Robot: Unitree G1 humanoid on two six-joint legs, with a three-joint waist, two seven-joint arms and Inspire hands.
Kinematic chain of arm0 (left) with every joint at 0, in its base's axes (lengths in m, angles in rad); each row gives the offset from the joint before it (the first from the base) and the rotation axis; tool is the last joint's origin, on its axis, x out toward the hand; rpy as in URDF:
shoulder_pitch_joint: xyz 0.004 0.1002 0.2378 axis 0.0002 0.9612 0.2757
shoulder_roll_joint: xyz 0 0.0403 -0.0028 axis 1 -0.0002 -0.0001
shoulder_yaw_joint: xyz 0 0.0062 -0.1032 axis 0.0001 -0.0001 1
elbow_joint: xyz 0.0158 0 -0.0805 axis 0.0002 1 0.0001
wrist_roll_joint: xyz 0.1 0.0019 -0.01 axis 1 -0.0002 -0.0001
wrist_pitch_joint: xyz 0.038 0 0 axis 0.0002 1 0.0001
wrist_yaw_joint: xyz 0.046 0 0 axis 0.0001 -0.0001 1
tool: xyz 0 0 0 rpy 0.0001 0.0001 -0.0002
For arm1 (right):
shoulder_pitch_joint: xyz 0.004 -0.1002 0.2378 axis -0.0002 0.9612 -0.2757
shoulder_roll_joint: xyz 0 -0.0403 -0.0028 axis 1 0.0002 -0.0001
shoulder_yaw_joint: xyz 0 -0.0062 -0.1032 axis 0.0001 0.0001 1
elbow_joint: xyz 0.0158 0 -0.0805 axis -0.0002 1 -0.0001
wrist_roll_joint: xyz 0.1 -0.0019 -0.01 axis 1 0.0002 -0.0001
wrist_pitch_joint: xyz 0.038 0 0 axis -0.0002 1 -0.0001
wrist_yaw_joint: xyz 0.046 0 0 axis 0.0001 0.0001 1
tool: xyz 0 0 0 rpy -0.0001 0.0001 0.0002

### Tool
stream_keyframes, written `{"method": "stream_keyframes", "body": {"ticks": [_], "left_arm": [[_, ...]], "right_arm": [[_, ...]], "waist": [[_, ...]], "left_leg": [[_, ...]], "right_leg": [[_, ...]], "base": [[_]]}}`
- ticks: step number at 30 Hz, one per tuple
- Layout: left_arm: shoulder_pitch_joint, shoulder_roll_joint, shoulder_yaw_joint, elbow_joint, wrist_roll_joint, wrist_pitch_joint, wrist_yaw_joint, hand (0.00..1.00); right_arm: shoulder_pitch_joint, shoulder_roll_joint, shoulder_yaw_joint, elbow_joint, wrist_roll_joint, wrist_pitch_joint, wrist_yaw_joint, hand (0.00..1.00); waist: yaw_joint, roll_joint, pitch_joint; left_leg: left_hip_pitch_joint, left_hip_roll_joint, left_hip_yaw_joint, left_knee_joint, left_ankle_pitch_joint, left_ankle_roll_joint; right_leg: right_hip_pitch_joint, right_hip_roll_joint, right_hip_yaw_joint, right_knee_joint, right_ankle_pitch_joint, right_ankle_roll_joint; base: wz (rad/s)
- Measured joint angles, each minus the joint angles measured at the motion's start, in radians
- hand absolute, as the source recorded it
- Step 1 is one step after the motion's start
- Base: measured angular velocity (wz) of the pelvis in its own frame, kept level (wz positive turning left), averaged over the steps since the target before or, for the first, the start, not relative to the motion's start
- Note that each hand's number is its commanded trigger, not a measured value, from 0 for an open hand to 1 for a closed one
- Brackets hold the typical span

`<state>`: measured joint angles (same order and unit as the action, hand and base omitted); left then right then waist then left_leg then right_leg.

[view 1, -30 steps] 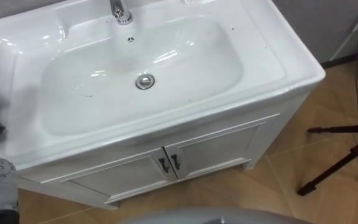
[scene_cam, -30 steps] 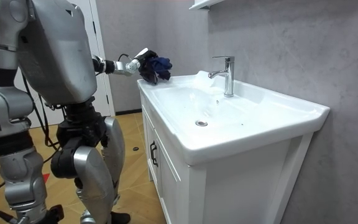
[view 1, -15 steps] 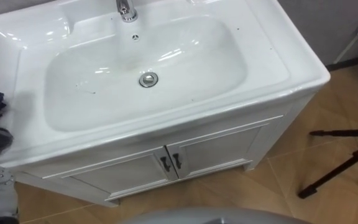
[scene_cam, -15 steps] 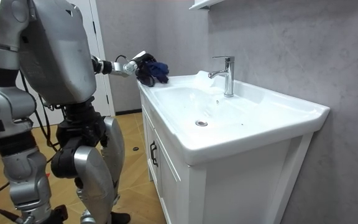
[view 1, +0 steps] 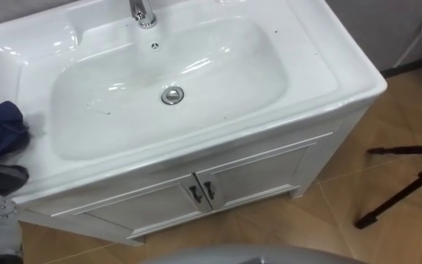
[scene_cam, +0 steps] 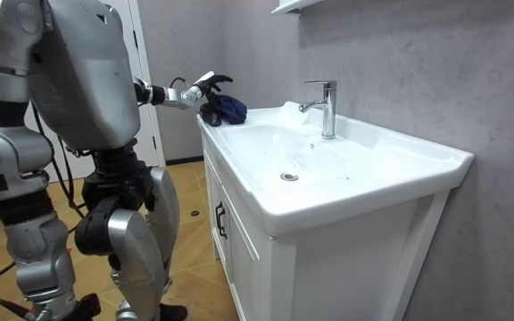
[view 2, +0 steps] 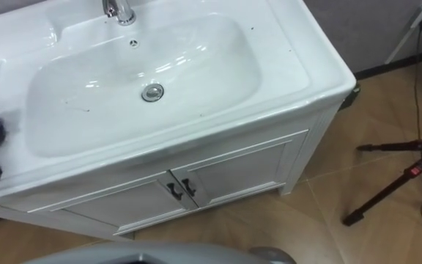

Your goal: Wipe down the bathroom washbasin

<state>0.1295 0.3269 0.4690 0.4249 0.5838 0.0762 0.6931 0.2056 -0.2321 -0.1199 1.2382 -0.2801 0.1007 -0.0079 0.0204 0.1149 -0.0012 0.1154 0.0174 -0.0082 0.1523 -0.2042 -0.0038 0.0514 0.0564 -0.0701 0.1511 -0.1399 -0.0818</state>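
The basin is not yet wiped: the cloth is bunched on its left rim, outside the hollow. The left hand is held just over the cloth, fingers spread rather than clamped (as far as the room view shows). The start of the wipe is judged to be in hand; next, the cloth must be pressed down and swept towards the drain, the tap being avoided
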Motion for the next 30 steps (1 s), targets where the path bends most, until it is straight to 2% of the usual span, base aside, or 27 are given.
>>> {"method": "stream_keyframes", "body": {"ticks": [6,7,12,20,25,28,30], "left_arm": [[-0.021,0.000,0.000,-0.001,0.001,-0.013,0.006,0.00],[-0.024,0.000,0.000,-0.005,0.001,-0.014,0.007,0.00],[-0.025,0.000,0.000,-0.036,0.002,-0.032,0.013,0.00],[-0.026,0.000,-0.003,-0.044,-0.008,-0.048,0.010,0.00],[-0.026,0.000,-0.014,-0.079,-0.106,-0.064,-0.027,0.00],[-0.026,0.000,-0.035,-0.083,-0.123,-0.068,-0.066,0.00],[-0.026,0.000,-0.067,-0.083,-0.171,-0.076,-0.091,0.00]], "right_arm": [[-0.001,0.000,0.000,0.000,-0.002,-0.004,0.003,0.00],[-0.001,0.000,0.000,0.000,-0.002,-0.006,0.003,0.00],[-0.001,0.004,0.001,0.003,-0.001,-0.017,0.006,0.00],[-0.002,0.010,0.001,0.006,-0.001,-0.018,0.008,0.00],[-0.006,0.010,-0.001,0.008,-0.006,-0.027,0.013,0.00],[-0.007,0.009,-0.001,0.006,-0.010,-0.035,0.027,0.00],[-0.008,0.009,0.000,0.005,-0.009,-0.037,0.042,0.00]], "waist": [[-0.002,-0.001,0.0003],[-0.002,-0.006,-0.0016],[-0.009,-0.017,0.0003],[-0.018,-0.023,0.0001],[-0.020,-0.021,0.0019],[-0.023,-0.022,0.0012],[-0.027,-0.024,0.0006]], "left_leg": [[0.000,0.000,0.000,0.000,0.000,0.000],[0.000,0.000,0.000,0.001,0.000,0.000],[-0.001,-0.001,0.000,0.008,0.000,0.000],[0.000,-0.001,0.004,0.011,0.000,0.000],[-0.001,-0.002,0.002,0.012,0.000,0.000],[-0.004,-0.003,-0.004,0.012,0.000,0.000],[-0.004,-0.005,-0.005,0.012,0.000,0.000]], "right_leg": [[0.000,0.000,0.000,0.000,-0.001,0.001],[0.000,0.000,0.000,0.000,-0.001,0.001],[0.001,-0.001,0.001,0.001,-0.001,0.001],[0.002,-0.002,0.002,0.004,-0.001,0.001],[0.002,-0.002,0.002,0.005,-0.001,0.001],[0.000,-0.002,0.002,0.005,-0.003,0.003],[0.001,-0.003,0.003,0.004,-0.004,0.004]], "base": [[0.00],[0.00],[0.00],[0.00],[0.00],[0.06],[0.02]]}}
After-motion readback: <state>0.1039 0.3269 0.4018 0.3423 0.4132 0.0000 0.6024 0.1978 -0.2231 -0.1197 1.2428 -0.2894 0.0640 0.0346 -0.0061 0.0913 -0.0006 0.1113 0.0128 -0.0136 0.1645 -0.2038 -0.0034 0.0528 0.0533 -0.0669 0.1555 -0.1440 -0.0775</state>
